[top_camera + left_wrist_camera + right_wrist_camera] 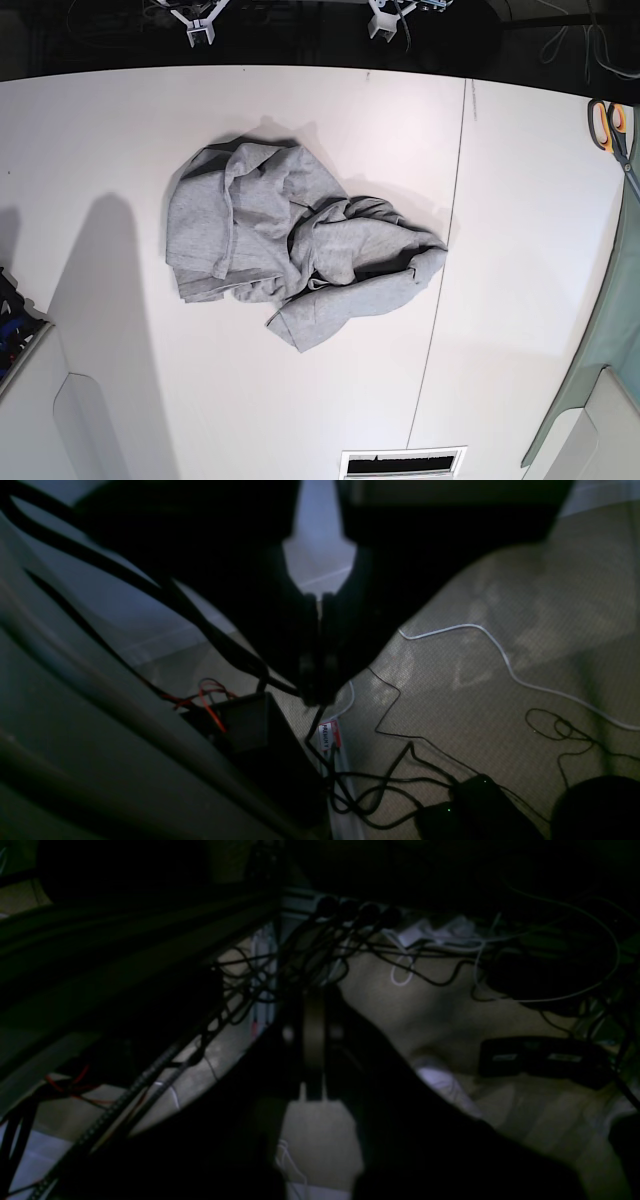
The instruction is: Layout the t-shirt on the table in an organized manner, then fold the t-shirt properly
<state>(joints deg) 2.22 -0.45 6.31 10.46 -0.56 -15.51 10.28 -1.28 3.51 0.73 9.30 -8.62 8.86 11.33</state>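
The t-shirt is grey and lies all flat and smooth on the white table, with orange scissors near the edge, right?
Not quite. The t-shirt is grey and on the white table, and the orange scissors are near the edge, but the base view shows the shirt crumpled in a heap, not flat and smooth.

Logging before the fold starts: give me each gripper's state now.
Left gripper: closed, holding nothing.
Right gripper: closed, holding nothing.
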